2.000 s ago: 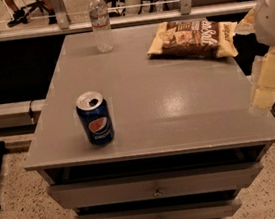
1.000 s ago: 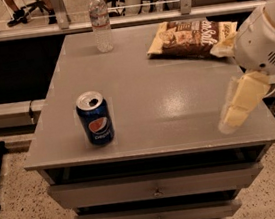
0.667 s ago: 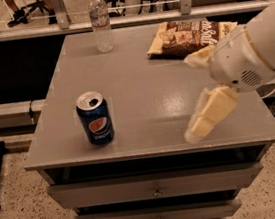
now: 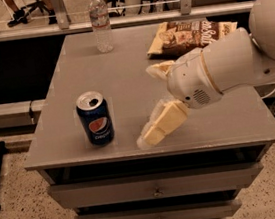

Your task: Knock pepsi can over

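Grey metal table (image 4: 123,78) | small dark blue aluminium pepsi can (image 4: 94,119) upright, opened | cream gripper (image 4: 146,139) near its right, open | probably light, tippy: push upper wall.

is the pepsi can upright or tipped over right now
Upright: the can stands on its base on the table, silver top up. The gripper hangs low beside it, not touching it.
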`<state>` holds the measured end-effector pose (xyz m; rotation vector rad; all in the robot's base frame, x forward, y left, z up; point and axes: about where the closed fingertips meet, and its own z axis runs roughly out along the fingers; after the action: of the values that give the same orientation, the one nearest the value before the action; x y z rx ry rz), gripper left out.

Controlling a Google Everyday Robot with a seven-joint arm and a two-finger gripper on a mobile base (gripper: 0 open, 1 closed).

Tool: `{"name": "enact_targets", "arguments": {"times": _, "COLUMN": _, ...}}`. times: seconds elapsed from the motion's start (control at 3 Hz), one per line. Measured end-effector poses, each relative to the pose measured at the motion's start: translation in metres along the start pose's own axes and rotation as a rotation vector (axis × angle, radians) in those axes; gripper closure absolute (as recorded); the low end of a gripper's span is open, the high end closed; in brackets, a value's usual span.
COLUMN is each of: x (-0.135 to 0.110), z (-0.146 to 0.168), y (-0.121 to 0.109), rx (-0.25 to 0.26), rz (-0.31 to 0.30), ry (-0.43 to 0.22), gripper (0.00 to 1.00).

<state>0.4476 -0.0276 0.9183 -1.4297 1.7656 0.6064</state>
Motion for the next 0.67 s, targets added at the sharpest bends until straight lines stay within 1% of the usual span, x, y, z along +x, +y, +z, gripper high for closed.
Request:
{"name": "enact_targets", "arguments": {"times": 0.33, "x": -0.014, "z": 0.048, "y": 0.008, "rx": -0.031, "rz": 0.025, "ry": -0.084, "gripper": 0.0}}
{"name": "enact_targets", "arguments": {"times": 0.67, "x": -0.025, "z": 0.078, "y": 0.014, "rx": -0.054, "rz": 0.044, "ry": -0.145, "gripper": 0.01}}
